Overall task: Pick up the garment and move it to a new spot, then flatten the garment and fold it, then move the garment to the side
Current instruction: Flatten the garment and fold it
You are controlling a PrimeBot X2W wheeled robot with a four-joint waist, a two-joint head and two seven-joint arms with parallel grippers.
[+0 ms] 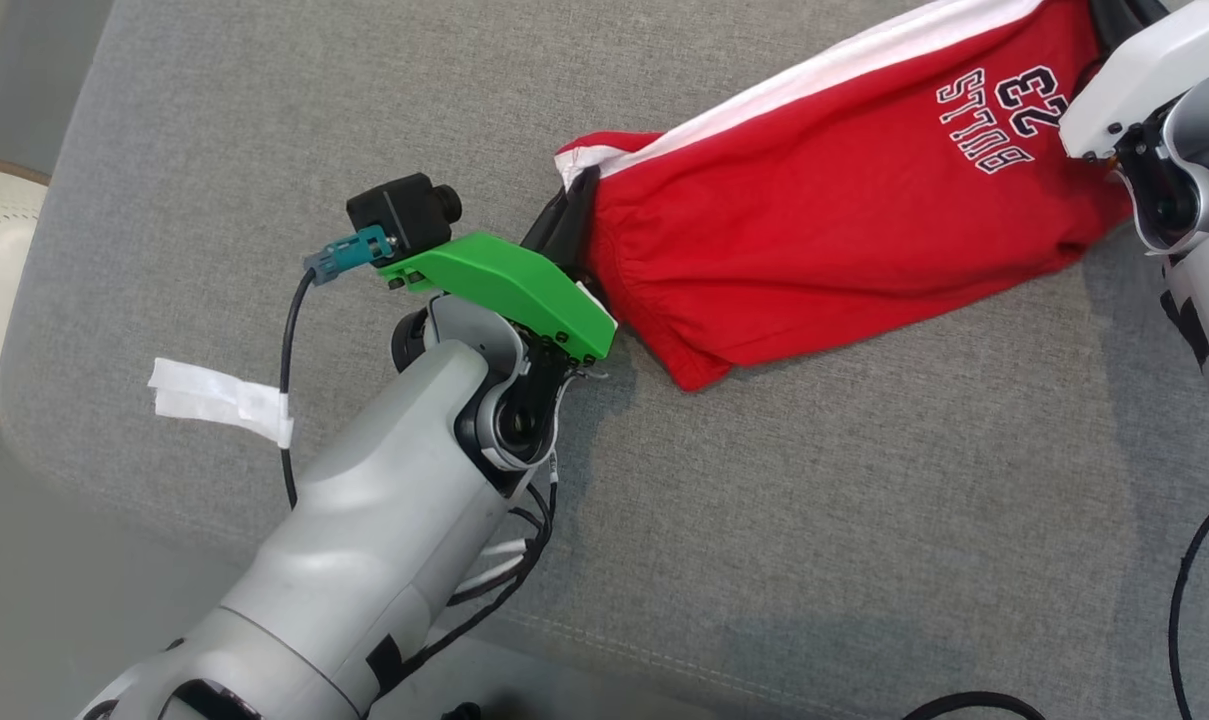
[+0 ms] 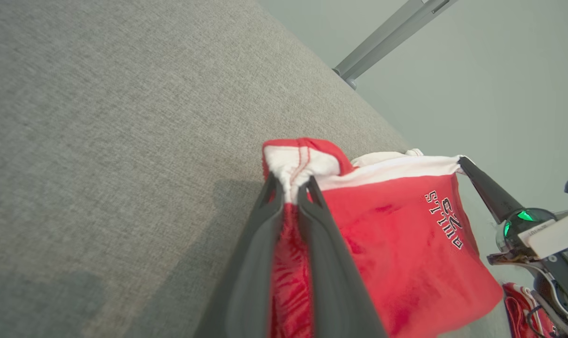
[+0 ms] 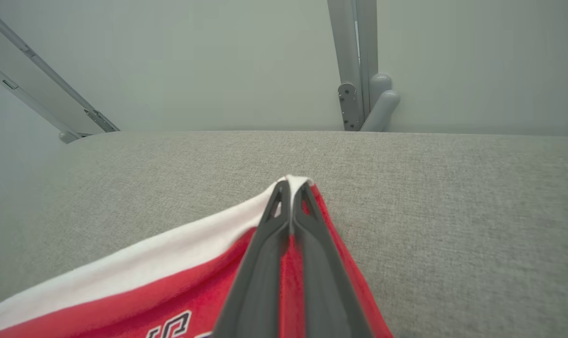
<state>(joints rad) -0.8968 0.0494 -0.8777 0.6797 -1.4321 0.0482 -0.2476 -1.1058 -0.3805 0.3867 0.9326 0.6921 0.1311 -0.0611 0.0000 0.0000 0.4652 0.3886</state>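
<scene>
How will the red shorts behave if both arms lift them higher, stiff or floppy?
Probably floppy: the red shorts sag and crease between the two pairs of jaws pinching their white-striped edge. Likely light: two small pinches seem enough to hold them. The lower hem may drag on the grey cushion.

The red garment point(image 1: 844, 230), white-banded and printed BULLS 23, is held slack between the left pincer point(image 2: 291, 185) and the right pincer point(image 3: 293, 185), each clamping a white-edged corner.
</scene>
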